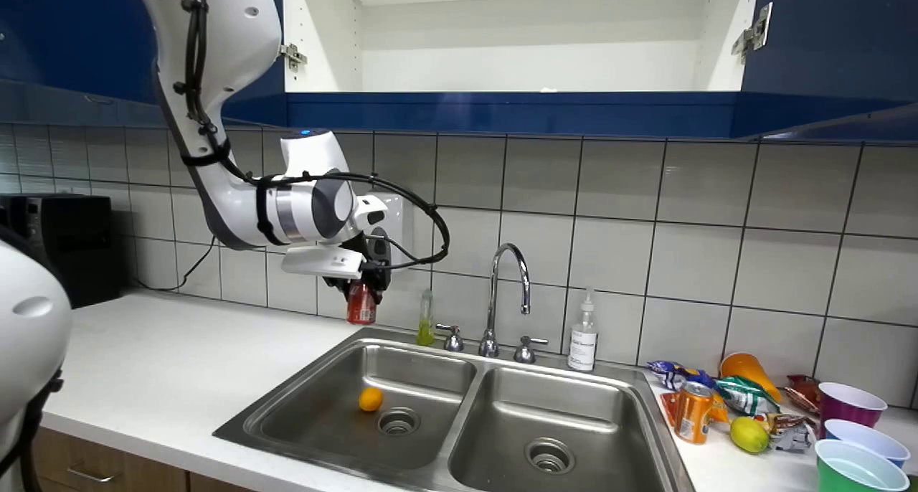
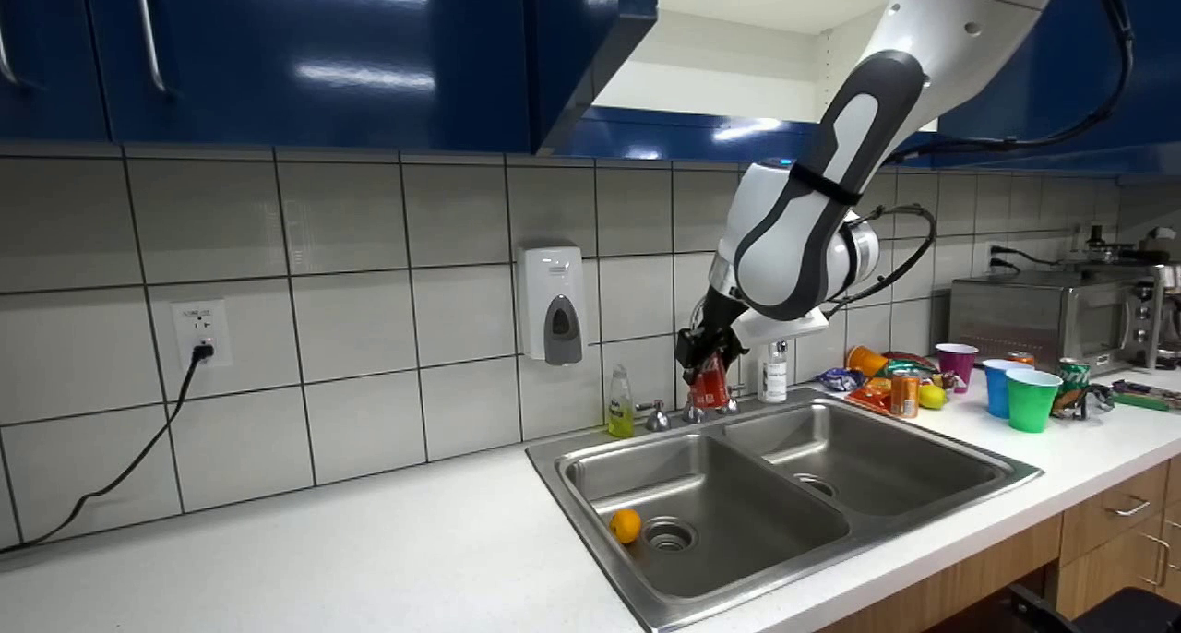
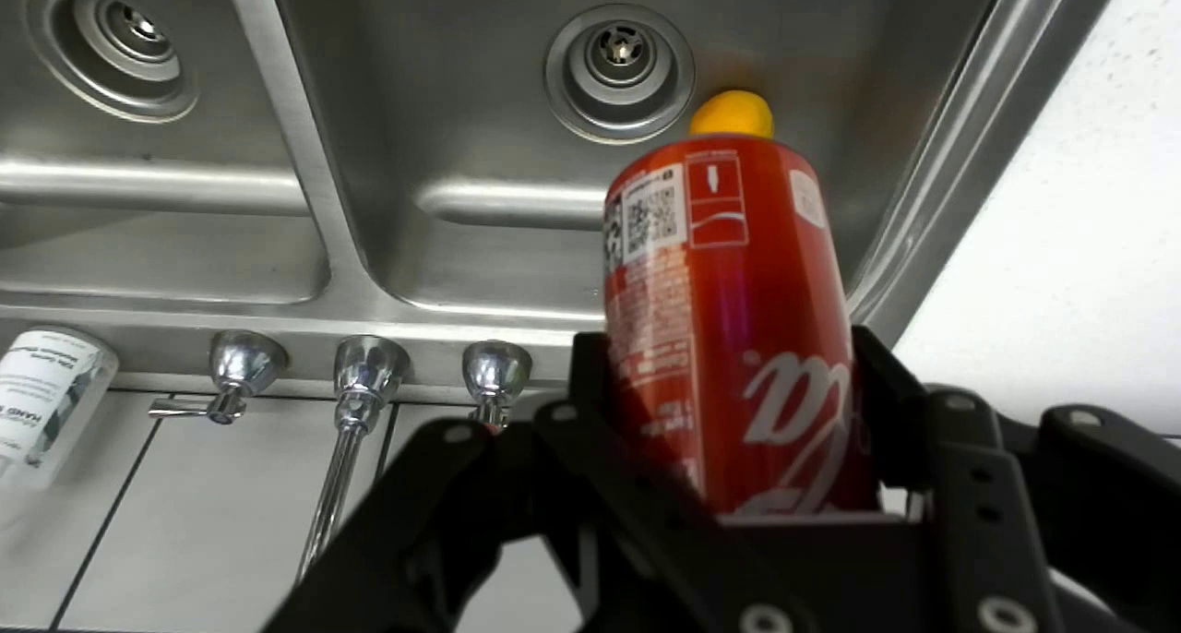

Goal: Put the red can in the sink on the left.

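Far L on the wht counter point(image 1: 165, 356) there's a blk boxy appliance point(image 1: 82, 244) near the tile wall point(image 1: 541, 173). Going R, the gripper point(image 1: 363, 290) hangs in mid-air, clamped on the red can point(image 1: 361, 310), snug from both sides w/ the can's lower end poking out below. So the can's up over the L sink point(image 1: 430, 365), not yet down in it. In that sink I see a small orange fruit point(image 1: 371, 399) just beside the drain point(image 1: 399, 421). On the back rim there's a btl of yellow-grn liquid point(image 1: 425, 330), then the chrome tap point(image 1: 493, 298). R sink point(image 1: 495, 434) is next, w/ a pump btl point(image 1: 583, 343) at its back edge. Far R, on the counter: an orange can point(image 1: 693, 414) standing upright, colorful snack pkts point(image 1: 747, 394) bunched behind and beside it, an orange cup point(image 1: 749, 372) on its side, a yellow-grn fruit point(image 1: 749, 434), plus a purple cup point(image 1: 846, 408), blue cup point(image 1: 866, 440) & grn cup point(image 1: 853, 478).
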Controlling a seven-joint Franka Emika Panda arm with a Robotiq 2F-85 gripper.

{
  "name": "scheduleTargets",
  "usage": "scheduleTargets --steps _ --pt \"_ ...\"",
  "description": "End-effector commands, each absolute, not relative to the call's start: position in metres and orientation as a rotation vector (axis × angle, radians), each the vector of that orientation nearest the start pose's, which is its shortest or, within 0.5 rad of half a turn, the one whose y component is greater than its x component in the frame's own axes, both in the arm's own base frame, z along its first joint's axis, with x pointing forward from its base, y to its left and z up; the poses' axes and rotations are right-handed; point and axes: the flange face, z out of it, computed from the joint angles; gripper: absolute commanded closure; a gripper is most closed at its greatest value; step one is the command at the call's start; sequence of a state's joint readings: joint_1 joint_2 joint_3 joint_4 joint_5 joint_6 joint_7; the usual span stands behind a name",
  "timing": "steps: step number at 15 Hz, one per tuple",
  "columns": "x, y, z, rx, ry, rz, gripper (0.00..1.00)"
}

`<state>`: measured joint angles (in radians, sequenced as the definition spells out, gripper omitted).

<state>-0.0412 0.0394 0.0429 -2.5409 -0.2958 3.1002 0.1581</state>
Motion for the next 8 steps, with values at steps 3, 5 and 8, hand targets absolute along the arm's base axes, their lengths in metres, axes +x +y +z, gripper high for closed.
scheduleTargets --steps 3,5,8 --pt "0.518 0.016 0.295 -3.079 -0.265 -0.839 0.62" --pt "0.509 0.016 0.291 -3.086 -0.240 -0.799 0.37" --pt "0.514 0.014 0.282 -3.085 -0.238 -0.793 0.37"
